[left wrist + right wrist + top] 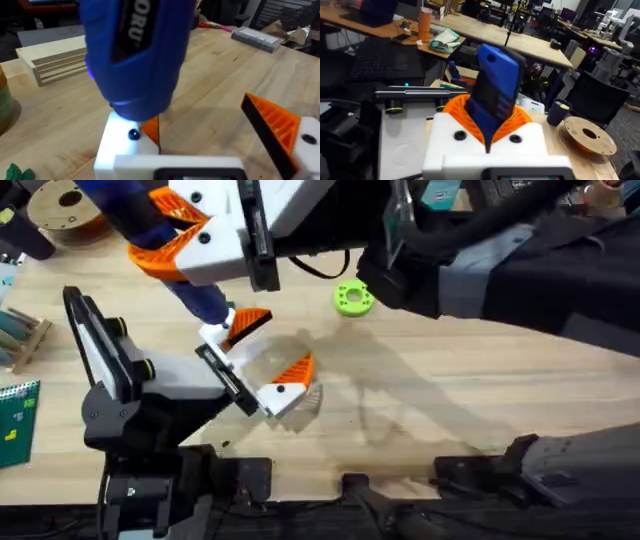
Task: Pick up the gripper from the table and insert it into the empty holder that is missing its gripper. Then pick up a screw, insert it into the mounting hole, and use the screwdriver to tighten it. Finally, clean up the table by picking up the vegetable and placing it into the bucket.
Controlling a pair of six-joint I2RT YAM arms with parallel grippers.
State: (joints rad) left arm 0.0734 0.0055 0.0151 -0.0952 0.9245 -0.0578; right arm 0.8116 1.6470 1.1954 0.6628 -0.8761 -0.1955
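My right gripper reaches across from the right, shut on the blue screwdriver, which stands nearly upright. In the right wrist view the screwdriver sits between the orange pads. Its tip comes down on a black screw in the white holder. The orange gripper wedge sits against that block. My left gripper lies low over the table, open, with nothing between its fingers. The dark-green vegetable lies on the table close by. The bucket is out of view.
A lime-green ring lies on the table behind the grippers. A brown spool stands at the back left. A wooden rack and a green board sit along the left edge. Bare wood stretches to the right.
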